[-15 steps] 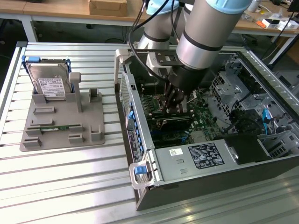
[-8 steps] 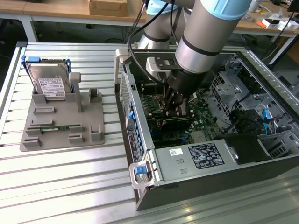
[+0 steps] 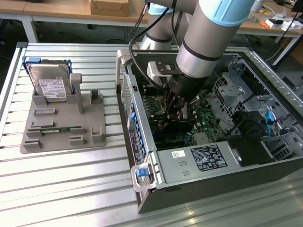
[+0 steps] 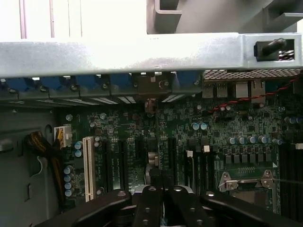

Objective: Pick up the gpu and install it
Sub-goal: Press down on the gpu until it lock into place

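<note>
Exterior view first: we see the grey and light-blue robot arm [image 3: 208,42] reaching down from the top of the frame into the open black and silver computer case [image 3: 142,156] at centre right. Its black gripper [image 3: 173,113] sits low over the green motherboard [image 3: 208,116], fingers drawn nearly together above the slim black gpu card [image 3: 176,125], which stands on edge against the board just beneath the fingertips. At the left of the frame a grey plastic parts holder [image 3: 61,132] rests on the slatted aluminium table [image 3: 71,189]; the silver hard drive with a white label [image 3: 49,87] stands upright at its upper end, and a thin green memory stick [image 3: 57,130] lies flat lower down.

From the wrist view we see the gripper [image 4: 163,198] at bottom centre, pads almost meeting, above dark expansion slots beside a white slot [image 4: 87,168]. Whether the card is fully seated we cannot tell.
</note>
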Controlling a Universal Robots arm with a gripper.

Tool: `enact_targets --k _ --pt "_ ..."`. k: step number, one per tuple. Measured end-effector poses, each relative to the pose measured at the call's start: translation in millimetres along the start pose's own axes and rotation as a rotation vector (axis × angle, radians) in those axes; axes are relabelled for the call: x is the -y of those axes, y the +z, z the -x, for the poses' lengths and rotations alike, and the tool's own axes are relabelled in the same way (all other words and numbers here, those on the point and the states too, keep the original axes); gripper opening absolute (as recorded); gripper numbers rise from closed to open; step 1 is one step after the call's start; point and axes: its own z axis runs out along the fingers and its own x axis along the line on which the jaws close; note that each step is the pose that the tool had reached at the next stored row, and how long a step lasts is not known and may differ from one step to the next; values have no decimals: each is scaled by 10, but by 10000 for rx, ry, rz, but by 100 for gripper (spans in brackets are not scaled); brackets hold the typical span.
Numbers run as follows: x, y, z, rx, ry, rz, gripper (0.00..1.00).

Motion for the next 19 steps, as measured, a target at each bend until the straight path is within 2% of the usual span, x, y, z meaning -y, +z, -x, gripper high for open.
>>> enact_targets --k 2,3,4,5,6,7,10,11,13,14,17,19 --pt "3 37 1 14 -1 -8 13" --pt "4 64 -3 -13 0 5 13" --pt "6 85 0 -10 0 6 13" --pt "7 61 4 -4 2 4 13" --pt "8 4 6 43 -2 -23 13" --pt "1 -93 5 7 -1 -4 13" --pt "-3 -333 10 6 -1 -3 13" --pt "85 -388 15 6 -1 -2 13" --pt "300 -401 24 4 0 29 13" --pt "354 -404 26 4 1 33 13" --pt "465 -464 32 4 0 34 13" --pt "484 -558 35 4 0 34 13"
